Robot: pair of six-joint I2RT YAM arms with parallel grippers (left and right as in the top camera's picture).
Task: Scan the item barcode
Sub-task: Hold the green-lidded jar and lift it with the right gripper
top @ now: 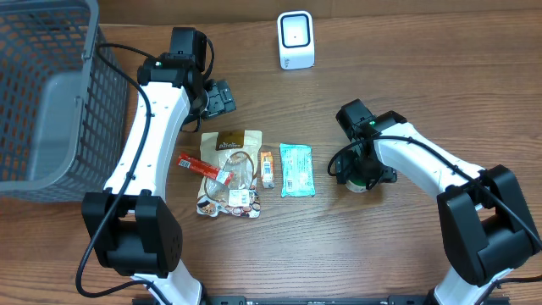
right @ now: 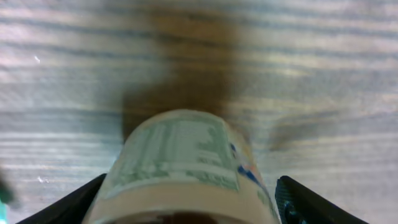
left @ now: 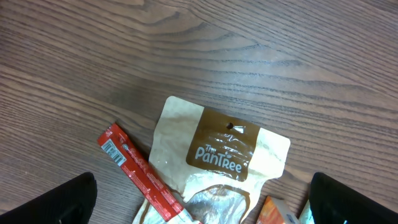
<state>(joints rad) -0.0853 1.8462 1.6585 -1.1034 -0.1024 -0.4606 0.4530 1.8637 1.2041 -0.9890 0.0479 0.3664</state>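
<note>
The right gripper [right: 193, 200] is reaching down over a small round tub with a green-and-white printed label [right: 183, 155], which is standing on the brown wood-grain table [top: 423, 68] at the right of the scene, nearer than the scanner. Its fingers [right: 308, 199] are standing apart on either side of the tub. On the right a thin strip of table is showing between finger and tub, while on the left the finger is lying right against the tub's edge, and I cannot tell whether it is pressing.

The white box-shaped barcode scanner [top: 295, 40] is sitting at the far centre of the table, well apart from the tub.

The left gripper [top: 222, 97] is hovering with its fingers spread wide and holding nothing, above the far end of a cream-and-brown pouch printed "PanTree" [left: 224, 149]. A slim red packet [left: 134, 165] is lying slantwise across the pouch's left side. Just right of the pouch a small orange bar [top: 267, 168] is lying, and beside that a flat teal packet [top: 296, 169] — all in a row at the middle of the table.

A grey plastic mesh basket [top: 42, 93] is filling the far left corner.
</note>
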